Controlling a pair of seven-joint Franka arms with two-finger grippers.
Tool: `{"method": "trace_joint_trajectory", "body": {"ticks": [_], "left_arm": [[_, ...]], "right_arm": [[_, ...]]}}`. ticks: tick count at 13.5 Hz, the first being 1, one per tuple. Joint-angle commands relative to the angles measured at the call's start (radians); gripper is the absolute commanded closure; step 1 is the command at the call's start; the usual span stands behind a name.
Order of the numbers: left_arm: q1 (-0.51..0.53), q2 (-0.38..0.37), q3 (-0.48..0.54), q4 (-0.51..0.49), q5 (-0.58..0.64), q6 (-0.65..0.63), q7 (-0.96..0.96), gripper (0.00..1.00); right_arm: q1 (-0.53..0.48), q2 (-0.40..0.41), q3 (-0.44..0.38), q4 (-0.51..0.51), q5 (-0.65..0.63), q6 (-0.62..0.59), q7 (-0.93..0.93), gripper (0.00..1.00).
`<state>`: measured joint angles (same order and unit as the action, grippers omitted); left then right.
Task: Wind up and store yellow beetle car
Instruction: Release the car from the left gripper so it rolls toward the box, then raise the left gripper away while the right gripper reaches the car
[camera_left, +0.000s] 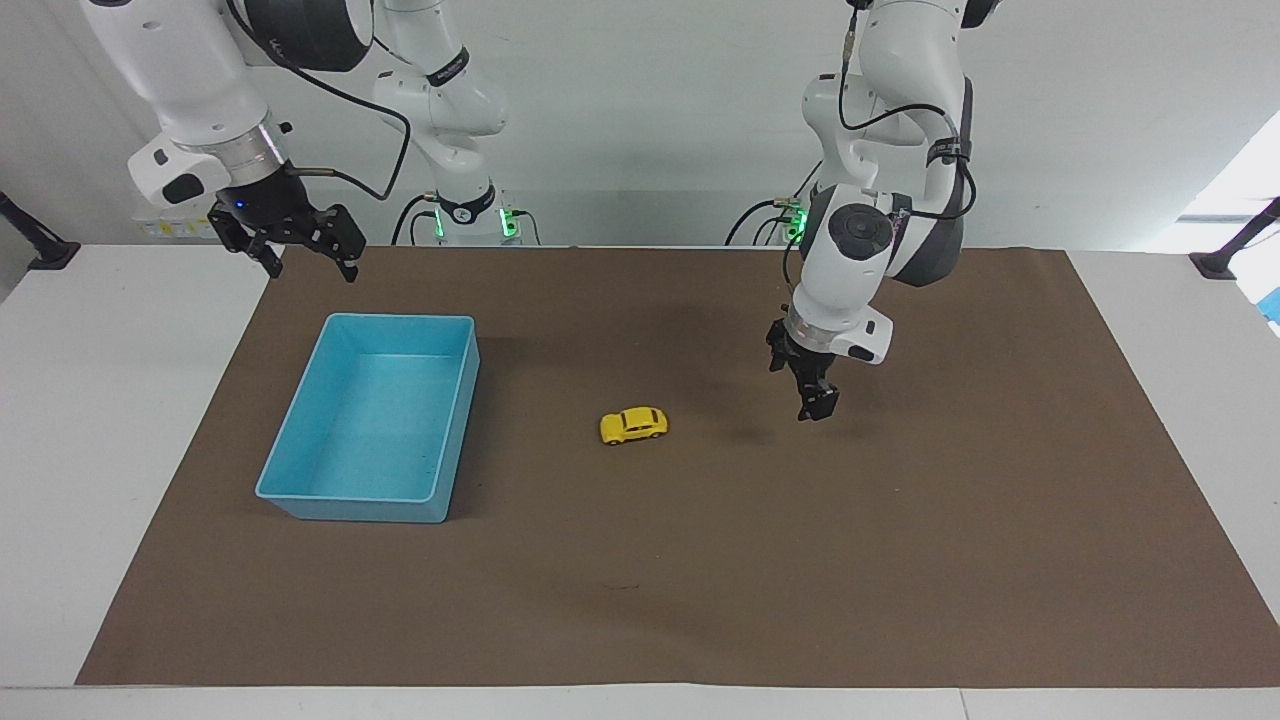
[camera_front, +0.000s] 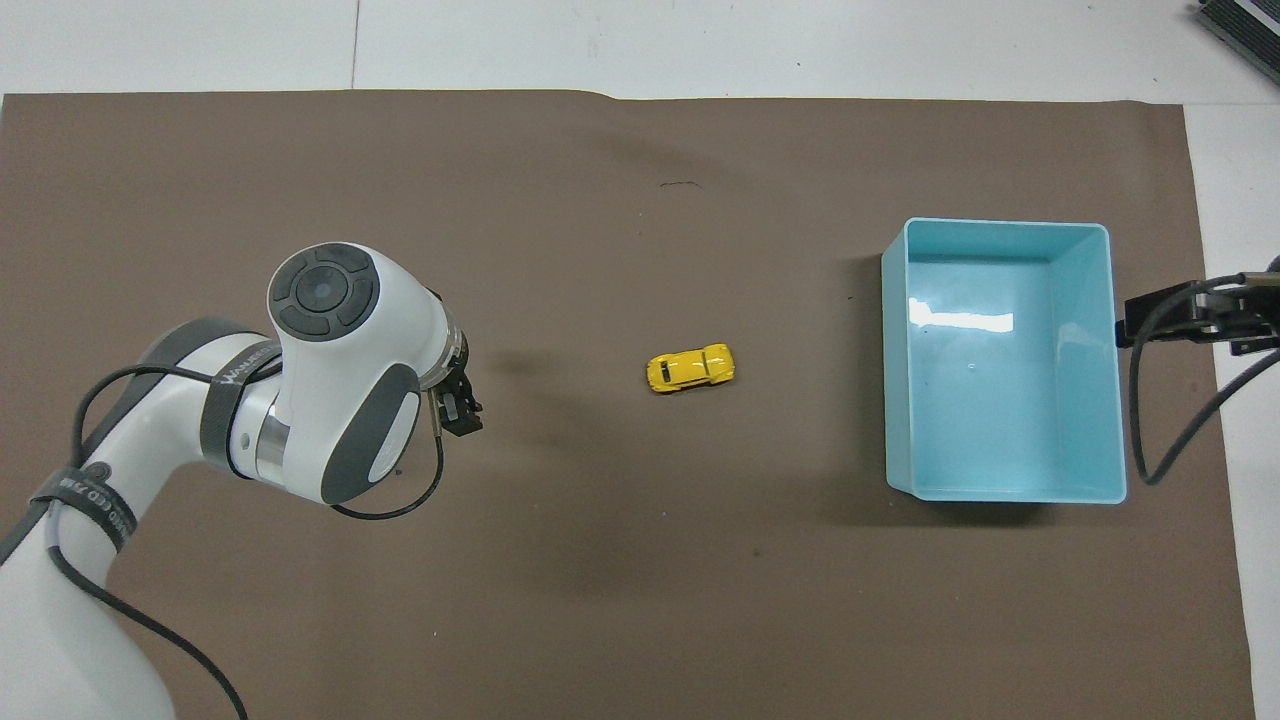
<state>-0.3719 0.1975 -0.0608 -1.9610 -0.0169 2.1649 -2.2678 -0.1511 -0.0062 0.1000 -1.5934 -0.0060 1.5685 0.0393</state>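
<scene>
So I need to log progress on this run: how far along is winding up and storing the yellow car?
The yellow beetle car stands free on the brown mat, between the left gripper and the blue bin, so it looks wound and let go. Nothing is in hand: the left gripper hangs open over the mat, and the right gripper waits open near the bin. Left: putting the car in the empty bin.

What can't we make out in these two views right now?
- Left gripper, overhead view: mostly covered by its own wrist; only the tips show.
- Right gripper, overhead view: cut off by the frame edge beside the blue bin.
- Yellow beetle car, both views: too small to tell whether it is rolling or where its winder is.
</scene>
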Motion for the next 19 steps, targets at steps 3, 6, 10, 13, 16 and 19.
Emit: {"method": "trace_joint_trajectory", "body": {"ticks": [3, 6, 10, 13, 16, 19], "left_arm": [[0.004, 0.014, -0.002, 0.039, 0.021, -0.010, 0.010, 0.00], [0.010, 0.002, -0.001, 0.088, 0.021, -0.016, 0.011, 0.00], [0.044, -0.009, -0.001, 0.168, 0.021, -0.019, 0.043, 0.00], [0.063, -0.072, 0.001, 0.171, 0.020, -0.033, 0.270, 0.00], [0.074, -0.098, 0.002, 0.182, 0.021, -0.069, 0.461, 0.00], [0.088, -0.104, 0.002, 0.227, 0.021, -0.172, 0.734, 0.00]], "right_arm": [[-0.013, -0.012, 0.006, -0.002, 0.006, -0.022, -0.018, 0.00], [-0.010, -0.017, 0.007, -0.008, 0.006, -0.022, -0.016, 0.00], [0.016, -0.015, 0.009, -0.007, 0.021, -0.016, 0.025, 0.00], [0.056, -0.009, 0.009, 0.001, 0.023, -0.019, 0.175, 0.00], [0.091, 0.006, 0.009, 0.007, 0.029, -0.022, 0.351, 0.00], [0.122, 0.032, 0.009, 0.007, 0.026, -0.016, 0.555, 0.00]]}}
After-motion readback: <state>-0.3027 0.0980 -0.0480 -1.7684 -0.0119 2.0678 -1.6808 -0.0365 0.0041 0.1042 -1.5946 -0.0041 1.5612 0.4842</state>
